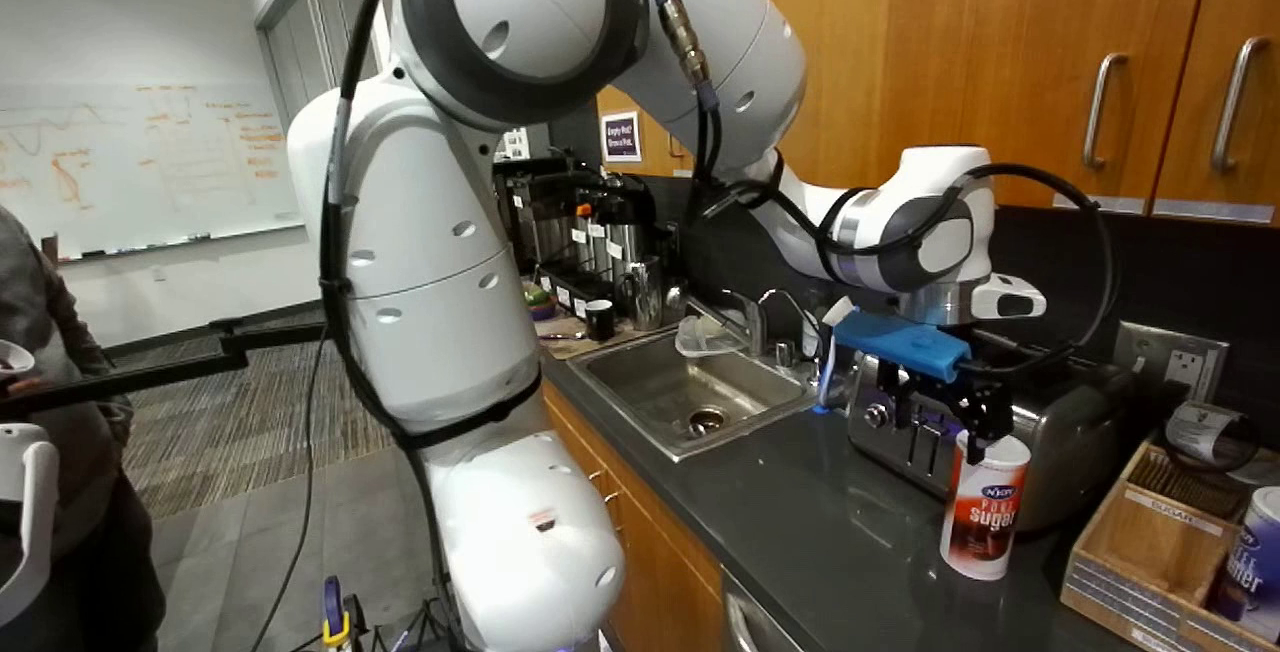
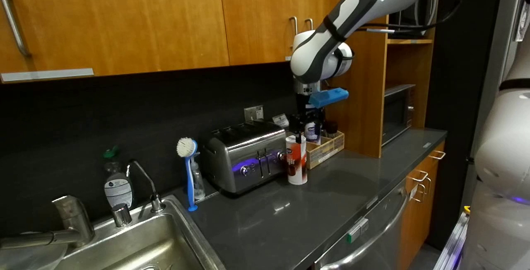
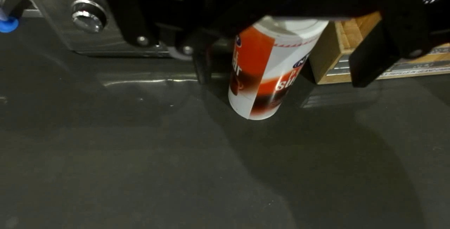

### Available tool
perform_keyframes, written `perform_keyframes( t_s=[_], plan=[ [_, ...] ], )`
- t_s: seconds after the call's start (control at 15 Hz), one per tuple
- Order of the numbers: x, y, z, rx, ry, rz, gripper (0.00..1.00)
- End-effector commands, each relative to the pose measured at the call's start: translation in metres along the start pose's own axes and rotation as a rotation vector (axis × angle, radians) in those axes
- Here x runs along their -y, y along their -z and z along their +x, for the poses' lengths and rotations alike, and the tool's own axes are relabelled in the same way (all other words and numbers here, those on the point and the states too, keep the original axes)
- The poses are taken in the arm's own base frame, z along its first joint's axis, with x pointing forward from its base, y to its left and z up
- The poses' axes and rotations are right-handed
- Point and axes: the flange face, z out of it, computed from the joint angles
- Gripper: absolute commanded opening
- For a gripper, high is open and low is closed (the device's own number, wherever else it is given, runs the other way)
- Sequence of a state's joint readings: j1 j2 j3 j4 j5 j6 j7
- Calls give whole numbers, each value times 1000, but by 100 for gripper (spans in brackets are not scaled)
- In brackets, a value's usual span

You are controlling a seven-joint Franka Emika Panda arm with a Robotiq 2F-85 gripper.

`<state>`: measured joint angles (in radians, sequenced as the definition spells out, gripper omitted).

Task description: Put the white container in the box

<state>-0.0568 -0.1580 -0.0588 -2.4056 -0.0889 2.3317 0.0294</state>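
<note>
The white container [image 1: 985, 514] is a canister with red and brown "sugar" labels, standing upright on the dark counter beside the toaster. My gripper [image 3: 283, 79] is open above it. In the wrist view one finger shows on each side of the canister, with gaps between; the gripper body covers part of the lid. A fingertip overlaps the canister's upper edge in both exterior views; whether it touches cannot be told. The box [image 1: 1110, 587] is a low tan divided one marked "SUGAR", a short way from the canister. Its wall [image 3: 323, 64] appears right of the canister in the wrist view.
A silver toaster [image 2: 248, 158] stands close behind the canister. Inside the box are a blue-and-white creamer canister [image 1: 1250, 567] and other items; its near compartment shows bare wood. A blue brush [image 2: 190, 179] and a sink [image 1: 690, 387] lie past the toaster. Cabinets [image 2: 165, 17] hang above.
</note>
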Motion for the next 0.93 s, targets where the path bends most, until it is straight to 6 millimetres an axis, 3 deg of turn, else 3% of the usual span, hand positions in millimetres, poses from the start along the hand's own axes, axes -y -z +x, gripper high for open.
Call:
perform_keyframes(
  t_s=[0.0,0.33,0.6,0.87],
  plan=[
    [-1,5,-25,-25,-26,33,100],
    [-16,-36,-40,-29,-38,0,100],
    [-20,-68,-35,-142,-88,47,100],
    [-12,-81,-22,-249,-183,112,100]
  ],
)
